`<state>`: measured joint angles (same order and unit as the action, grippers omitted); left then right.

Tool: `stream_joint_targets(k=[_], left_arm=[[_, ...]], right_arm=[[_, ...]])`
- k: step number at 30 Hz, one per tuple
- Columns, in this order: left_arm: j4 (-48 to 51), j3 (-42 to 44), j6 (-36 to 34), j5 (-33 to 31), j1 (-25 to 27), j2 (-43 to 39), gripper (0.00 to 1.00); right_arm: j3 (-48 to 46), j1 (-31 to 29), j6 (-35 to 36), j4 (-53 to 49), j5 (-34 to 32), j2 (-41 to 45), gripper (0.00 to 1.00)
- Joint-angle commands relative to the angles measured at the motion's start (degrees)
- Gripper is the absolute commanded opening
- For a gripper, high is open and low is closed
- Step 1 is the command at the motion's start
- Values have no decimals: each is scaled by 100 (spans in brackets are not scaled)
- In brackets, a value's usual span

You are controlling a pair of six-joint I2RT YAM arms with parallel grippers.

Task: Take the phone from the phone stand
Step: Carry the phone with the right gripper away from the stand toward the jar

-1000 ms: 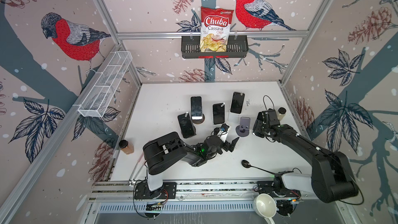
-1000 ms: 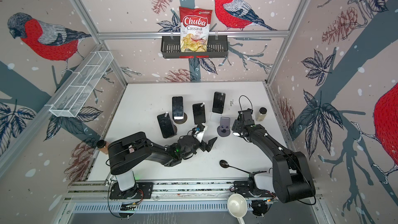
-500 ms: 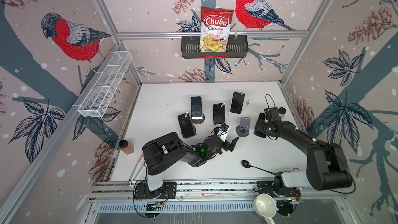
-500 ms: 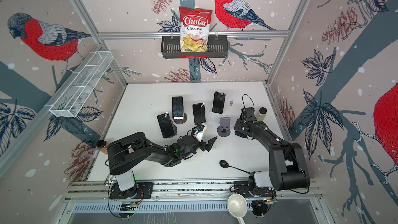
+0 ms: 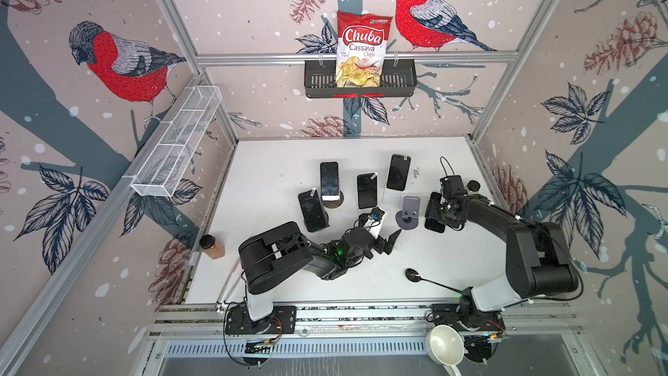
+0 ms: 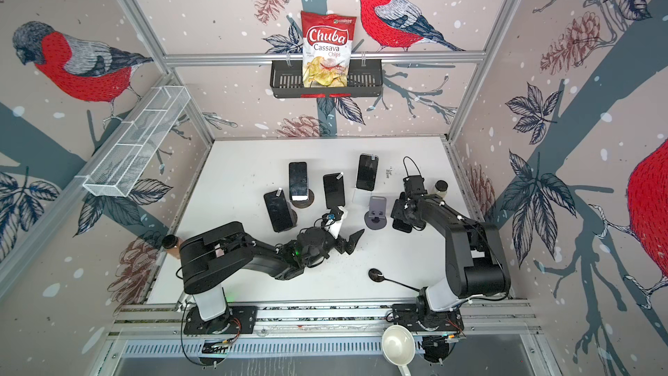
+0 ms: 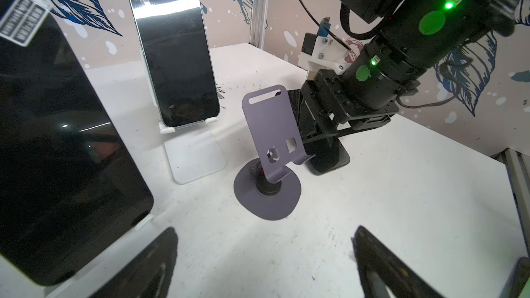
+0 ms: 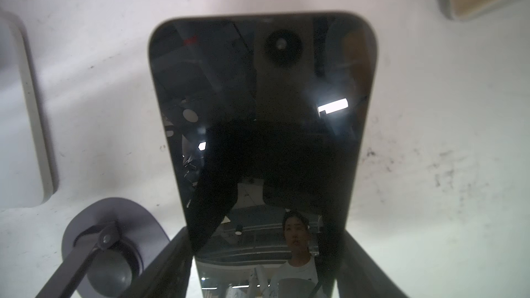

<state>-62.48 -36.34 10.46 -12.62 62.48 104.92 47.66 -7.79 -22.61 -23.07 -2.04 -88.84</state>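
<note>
So the white table (image 5: 274, 175) takes up the floor of the cage, with both arms bolted to the rail at the front edge.

The right arm (image 5: 524, 233) is folded up: a big elbow over the front right of the table, and the forearm running back and inward to a wrist that tips down at the table. The left arm (image 5: 282, 251) is stretched out low from the front left, with its forearm lying close over the surface and aimed toward the middle.

The right gripper (image 8: 266, 268) is pinching the phone (image 8: 258, 96), and the wrist view shows one of its fingers (image 8: 172, 268) on each long edge, near the middle. The phone is off its holder, screen up and dark, just beside the purple stand (image 5: 408, 211) on the side toward the right wall. From the left wrist view the phone (image 7: 329, 159) looks tilted, with its near end down at the table. I can't tell if it actually touches.

The left gripper (image 7: 263, 239) hangs just above the table with its fingers (image 7: 155, 259) spread wide, holding nothing and pointing at the purple stand (image 7: 272, 127), which has nothing on it.

Next to that, a second phone (image 7: 175, 53) leans in a white stand (image 7: 195, 153). A black spoon (image 5: 426, 280) lies near the front of the table.
</note>
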Motion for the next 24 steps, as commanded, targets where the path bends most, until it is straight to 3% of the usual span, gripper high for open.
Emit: stream_joint_targets(k=[1,17,24], left_arm=[[-313,-28,-182,-7,10,24,94],[-396,5,-351,-69,15,-6,94],[-397,4,-421,-100,10,-34,94]], right_arm=[[187,6,108,-274,-128,-192,63],[258,15,181,-224,-149,-744,65],[245,15,208,-181,-126,-784,73]])
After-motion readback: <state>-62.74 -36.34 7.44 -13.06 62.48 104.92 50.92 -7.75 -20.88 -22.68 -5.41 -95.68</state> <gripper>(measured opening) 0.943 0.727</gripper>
